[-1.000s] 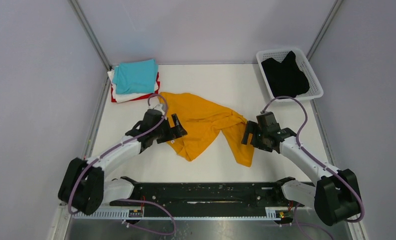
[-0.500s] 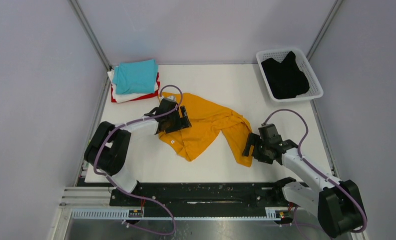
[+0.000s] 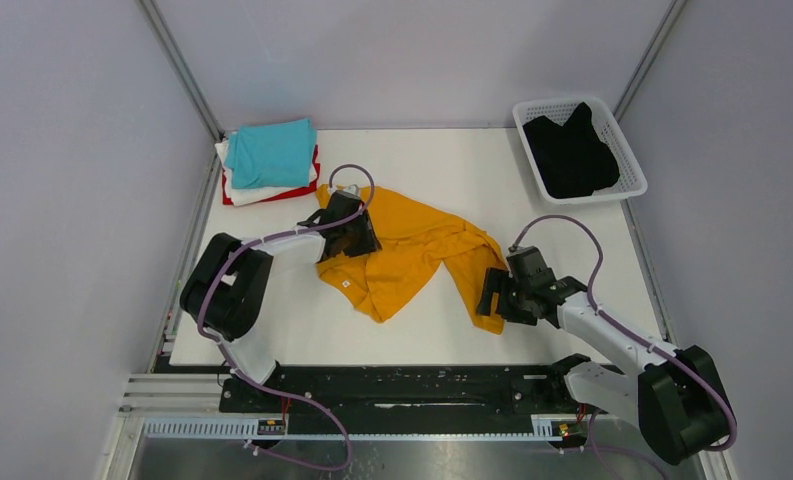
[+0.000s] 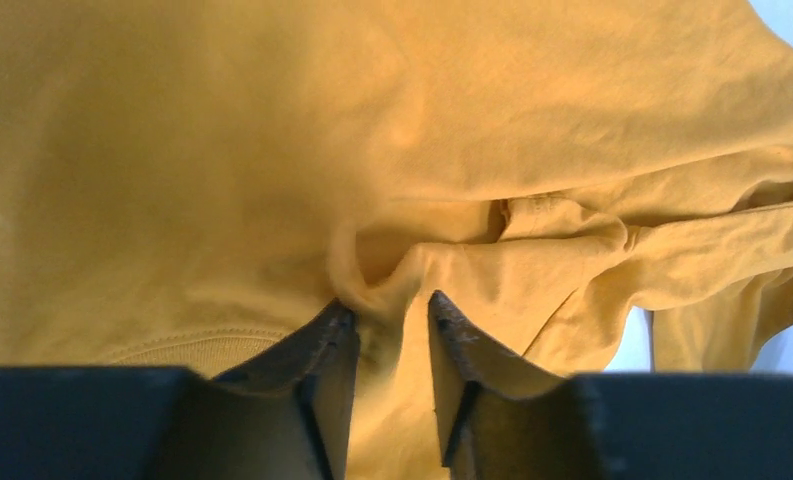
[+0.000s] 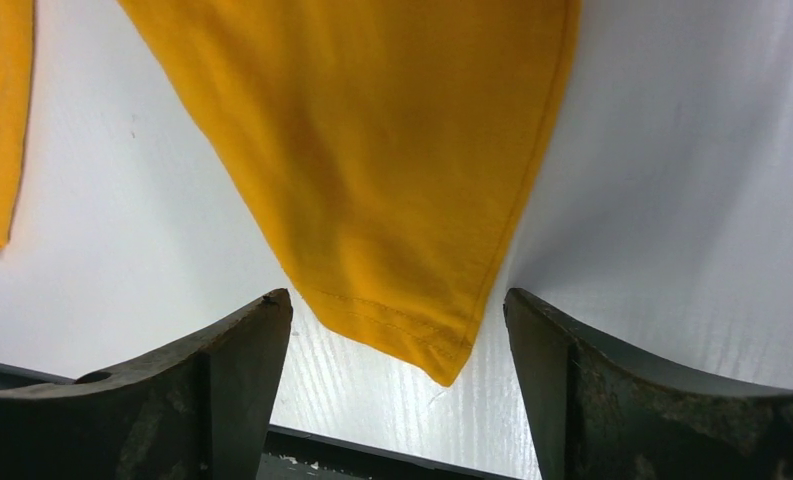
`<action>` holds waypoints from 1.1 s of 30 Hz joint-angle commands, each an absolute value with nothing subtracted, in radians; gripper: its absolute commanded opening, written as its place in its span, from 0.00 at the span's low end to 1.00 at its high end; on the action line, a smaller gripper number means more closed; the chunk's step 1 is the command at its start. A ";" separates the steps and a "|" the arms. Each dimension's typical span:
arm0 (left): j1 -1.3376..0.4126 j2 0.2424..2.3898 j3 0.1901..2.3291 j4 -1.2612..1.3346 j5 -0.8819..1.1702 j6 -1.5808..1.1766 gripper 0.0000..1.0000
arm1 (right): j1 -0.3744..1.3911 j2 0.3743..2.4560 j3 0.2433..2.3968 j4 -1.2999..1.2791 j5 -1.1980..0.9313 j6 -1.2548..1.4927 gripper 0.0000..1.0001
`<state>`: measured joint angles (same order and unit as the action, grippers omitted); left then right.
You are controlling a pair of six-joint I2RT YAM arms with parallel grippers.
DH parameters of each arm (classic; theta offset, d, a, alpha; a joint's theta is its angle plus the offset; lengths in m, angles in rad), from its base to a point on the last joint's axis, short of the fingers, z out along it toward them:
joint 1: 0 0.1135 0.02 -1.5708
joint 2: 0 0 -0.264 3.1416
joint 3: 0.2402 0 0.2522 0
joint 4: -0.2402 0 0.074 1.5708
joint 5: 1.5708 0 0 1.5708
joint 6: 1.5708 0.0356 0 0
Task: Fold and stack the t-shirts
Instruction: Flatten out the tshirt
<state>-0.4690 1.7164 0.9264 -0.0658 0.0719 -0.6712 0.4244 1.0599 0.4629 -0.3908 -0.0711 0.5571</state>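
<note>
Spreading the orange-yellow t-shirt [image 3: 412, 240]
The left gripper [image 4: 387, 305], narrow, pinches a cloth ridge; the right gripper [image 5: 397, 297], wide, straddles the hem corner [image 5: 437, 360] and should bite deep before pulling.

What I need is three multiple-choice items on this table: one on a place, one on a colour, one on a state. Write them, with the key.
1. Where is the black t-shirt?
A) in the white basket
B) on the folded stack
C) under the orange-yellow t-shirt

2. Which colour tops the folded stack?
A) red
B) turquoise
C) white

3. How do the right fingers stand?
A) shut on cloth
B) open, either side of the orange-yellow t-shirt's corner
C) out of view

Key:
1 A, it lies inside the basket at the far right.
2 B, the turquoise t-shirt lies uppermost.
3 B, the right wrist view shows both fingers wide apart with the hemmed corner between them.
</note>
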 commanded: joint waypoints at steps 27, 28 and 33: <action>-0.513 0.902 0.930 -0.160 -0.239 -0.514 0.00 | 0.598 1.213 0.885 -0.717 0.699 0.619 0.00; -0.514 0.882 0.952 -0.150 -0.230 -0.492 0.00 | 0.598 1.177 0.916 -0.728 0.732 0.604 0.00; -0.514 0.784 1.069 -0.137 -0.225 -0.410 0.00 | 0.597 1.033 1.071 -0.696 0.816 0.433 0.00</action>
